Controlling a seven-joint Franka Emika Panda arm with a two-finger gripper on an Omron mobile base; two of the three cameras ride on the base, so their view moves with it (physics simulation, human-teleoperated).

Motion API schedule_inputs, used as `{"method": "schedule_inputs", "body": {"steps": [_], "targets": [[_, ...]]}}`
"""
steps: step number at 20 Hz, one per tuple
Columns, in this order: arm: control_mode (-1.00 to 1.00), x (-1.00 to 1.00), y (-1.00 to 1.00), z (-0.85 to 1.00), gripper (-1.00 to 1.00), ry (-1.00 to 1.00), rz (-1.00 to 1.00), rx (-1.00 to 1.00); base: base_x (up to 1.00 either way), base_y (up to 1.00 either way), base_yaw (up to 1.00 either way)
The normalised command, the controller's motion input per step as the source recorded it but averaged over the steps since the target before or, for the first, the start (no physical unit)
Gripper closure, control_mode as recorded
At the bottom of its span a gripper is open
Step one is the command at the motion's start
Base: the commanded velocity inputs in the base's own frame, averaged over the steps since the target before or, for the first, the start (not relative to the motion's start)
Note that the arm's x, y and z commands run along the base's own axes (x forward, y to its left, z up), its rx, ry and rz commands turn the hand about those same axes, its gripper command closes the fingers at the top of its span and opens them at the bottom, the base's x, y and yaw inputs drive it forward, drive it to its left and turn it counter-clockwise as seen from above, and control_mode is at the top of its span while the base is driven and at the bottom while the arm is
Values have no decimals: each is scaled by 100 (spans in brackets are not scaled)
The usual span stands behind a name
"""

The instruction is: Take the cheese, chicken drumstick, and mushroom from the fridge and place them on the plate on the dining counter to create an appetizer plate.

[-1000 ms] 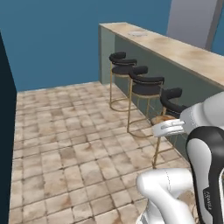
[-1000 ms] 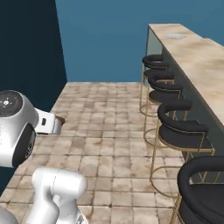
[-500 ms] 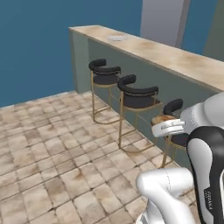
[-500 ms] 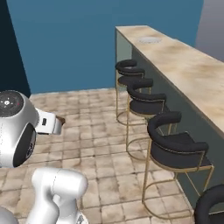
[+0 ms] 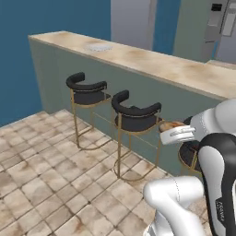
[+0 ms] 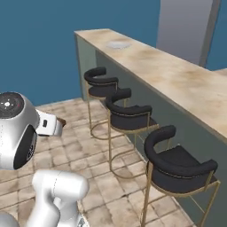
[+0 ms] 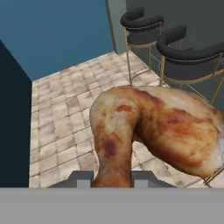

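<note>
Chicken drumstick (image 7: 153,131) pinched between claw (image 7: 112,180) fingertips, bone end down in grip. Stools (image 7: 192,57) ahead, dining counter (image 5: 156,64) beyond with plate (image 5: 97,46) on top.

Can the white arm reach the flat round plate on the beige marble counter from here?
Probably not yet. The plate sits far along the dining counter, with black stools between. The gripper, shut on the orange-brown chicken drumstick, hangs high over the floor.
</note>
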Motion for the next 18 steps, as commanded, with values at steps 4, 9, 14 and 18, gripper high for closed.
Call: {"method": "schedule_inputs", "body": {"steps": [4, 9, 14, 18], "targets": [[100, 0, 0, 0, 100, 0, 0, 0, 100, 92, -47], [100, 0, 0, 0, 100, 0, 0, 0, 100, 99, -46], [100, 0, 0, 0, 100, 0, 0, 0, 94, 100, -39], [100, 0, 0, 0, 100, 0, 0, 0, 64, 100, -32]]}}
